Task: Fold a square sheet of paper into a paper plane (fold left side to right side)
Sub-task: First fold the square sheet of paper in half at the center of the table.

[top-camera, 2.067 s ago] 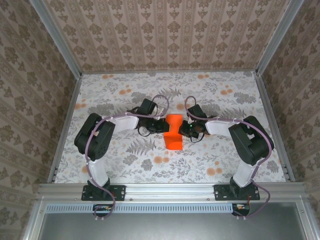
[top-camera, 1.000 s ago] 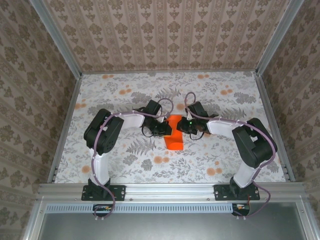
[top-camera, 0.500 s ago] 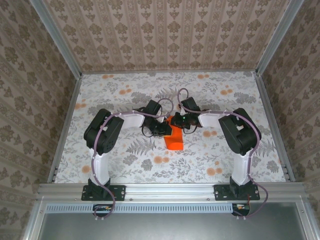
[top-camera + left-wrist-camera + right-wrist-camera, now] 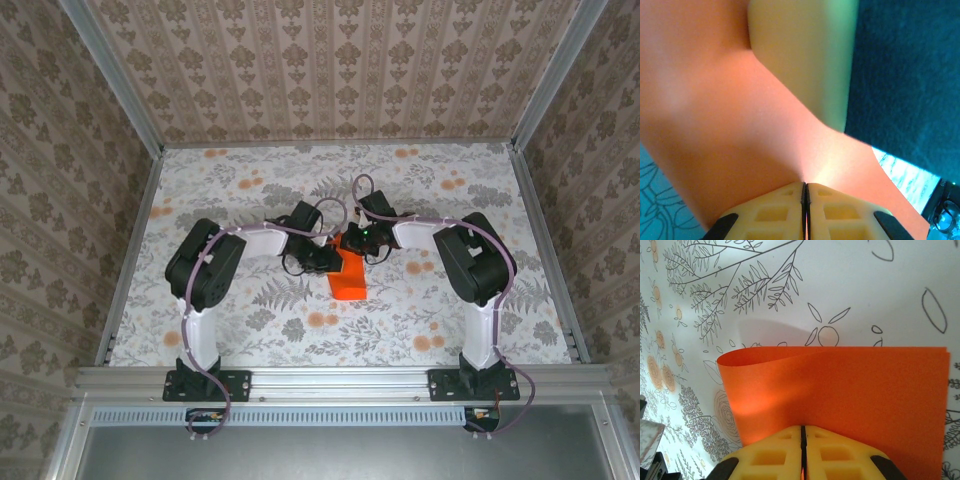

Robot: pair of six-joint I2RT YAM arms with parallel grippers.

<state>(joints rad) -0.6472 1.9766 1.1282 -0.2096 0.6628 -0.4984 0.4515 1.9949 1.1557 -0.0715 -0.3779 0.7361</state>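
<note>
At the table's centre: the square sheet of paper [image 4: 840, 385], bright orange, lies on the flowered table [image 4: 250, 190] between the two arms. It is doubled over into a narrow strip, and its far end sits under the two wrists.
Left of the sheet: the left gripper [image 4: 805, 186] reaches in from its own side with its jaws clenched tight. In the left wrist view the orange paper rises straight out of the seam between the pads, so it appears pinched there, probably to pin that edge while the fold is set.
Fold line: in the right wrist view one side of the sheet is a soft, rounded bend that casts a shadow on the table. The layers are brought over but not yet pressed into a sharp crease.
Free edges: on the opposite side of that view two layer edges lie almost flush, which suggests the sides have been matched with care.
Right of the sheet: the right gripper [image 4: 803, 429] is likewise clamped, with a sliver of orange showing between its pads. It seems to hold the doubled layers together so they cannot slide apart.
Stage, as judged: side-to-side fold laid over, flattening of the crease remaining.
Risk, as judged: letting go before pressing may let the bend spring open.
</note>
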